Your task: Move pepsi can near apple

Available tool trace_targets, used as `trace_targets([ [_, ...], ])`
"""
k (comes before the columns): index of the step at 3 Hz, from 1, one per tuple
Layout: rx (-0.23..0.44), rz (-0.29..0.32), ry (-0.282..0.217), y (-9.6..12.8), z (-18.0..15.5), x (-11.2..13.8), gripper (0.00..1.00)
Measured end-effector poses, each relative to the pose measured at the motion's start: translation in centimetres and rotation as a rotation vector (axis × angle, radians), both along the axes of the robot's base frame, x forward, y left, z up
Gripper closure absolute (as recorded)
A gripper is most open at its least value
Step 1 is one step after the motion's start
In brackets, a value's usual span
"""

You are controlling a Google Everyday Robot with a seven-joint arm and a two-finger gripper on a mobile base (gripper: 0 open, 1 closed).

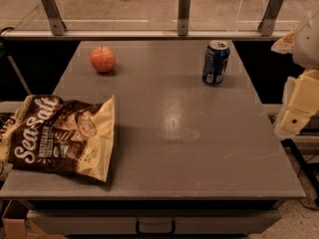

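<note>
The pepsi can (216, 62), dark blue with a silver top, stands upright at the far right of the grey table (189, 148). The apple (102, 59), round and orange-red, sits at the far left of the table, well apart from the can. My gripper (298, 108) shows as pale blocky parts at the right edge of the view, beyond the table's right side and nearer than the can. It touches nothing.
A brown and cream Sea Salt chip bag (60, 136) lies flat on the table's near left, overhanging the left edge. A glass rail with metal posts (184, 11) runs behind the table. A drawer handle (155, 227) is below the front edge.
</note>
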State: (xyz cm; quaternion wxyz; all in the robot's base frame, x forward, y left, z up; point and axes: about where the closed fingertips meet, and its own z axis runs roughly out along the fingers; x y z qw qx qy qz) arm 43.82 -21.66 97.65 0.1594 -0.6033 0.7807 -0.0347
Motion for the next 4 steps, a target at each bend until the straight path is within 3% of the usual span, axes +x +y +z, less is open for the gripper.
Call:
trace_targets([
  [1, 0.0, 0.0, 0.0, 0.0, 0.0, 0.0, 0.0],
  [2, 0.032, 0.001, -0.002, -0.6, -1.1, 2.2, 0.0],
  [4, 0.224, 0.006, -0.068, -3.2, -5.7, 13.6, 0.0],
])
